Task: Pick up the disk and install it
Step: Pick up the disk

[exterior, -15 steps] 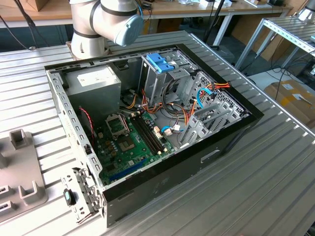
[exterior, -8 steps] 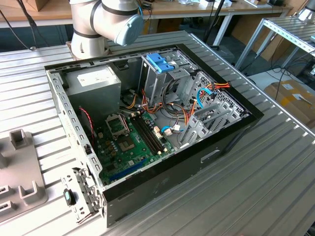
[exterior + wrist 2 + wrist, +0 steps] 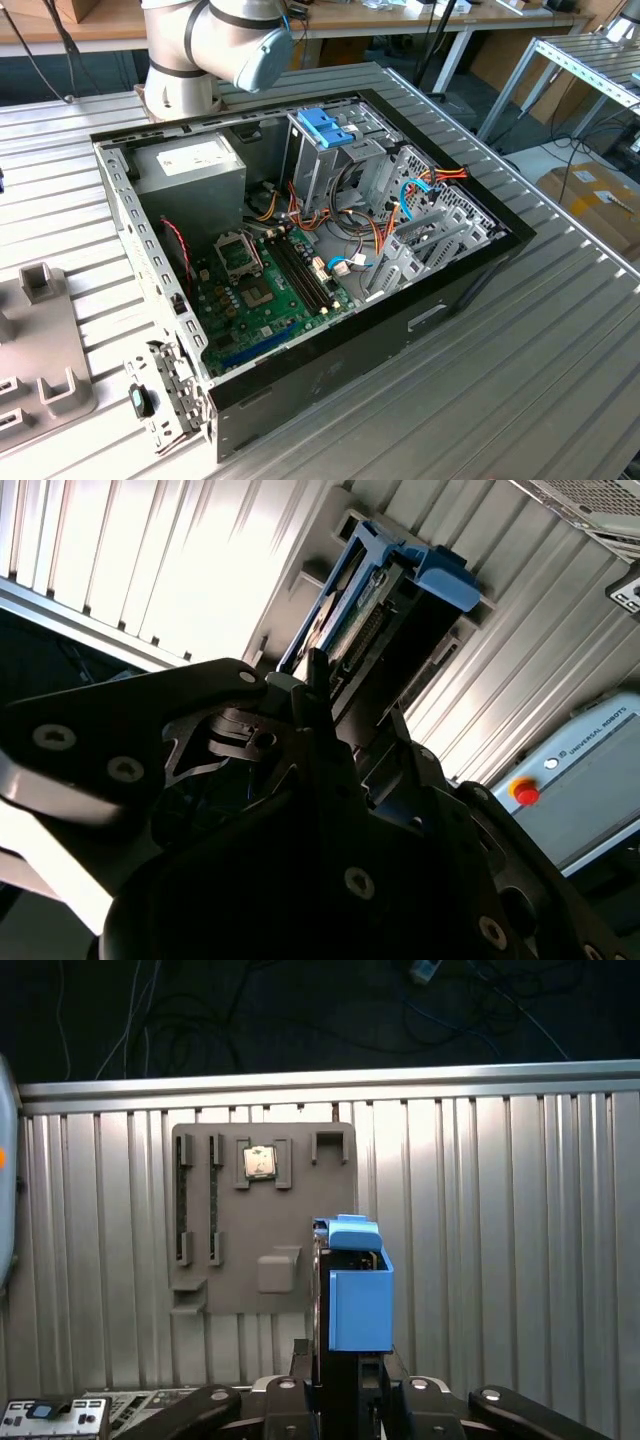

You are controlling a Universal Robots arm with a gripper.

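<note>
The disk (image 3: 360,1300), a flat drive seen edge-on inside a blue plastic frame, stood over one side of a grey rectangular fixture plate (image 3: 230,1260). The plate lay on the ribbed silver metal bench (image 3: 520,1260). In the second wrist view the disk's blue end was in the air, well above that plate. The black tool (image 3: 350,1362) sat right at the disk's near end in both wrist views, with the drive's dark edge running into it. It was clamped on the disk. A small square silver chip (image 3: 260,1162) rested in a recess of the plate, well apart from the disk. In the exterior view a large black and grey open computer case (image 3: 330,370) lay on the bench, its green circuit board (image 3: 260,300) exposed. The grey arm (image 3: 215,40) rose behind the case, and the plate lay towards the exterior view's left, apart from it.
</note>
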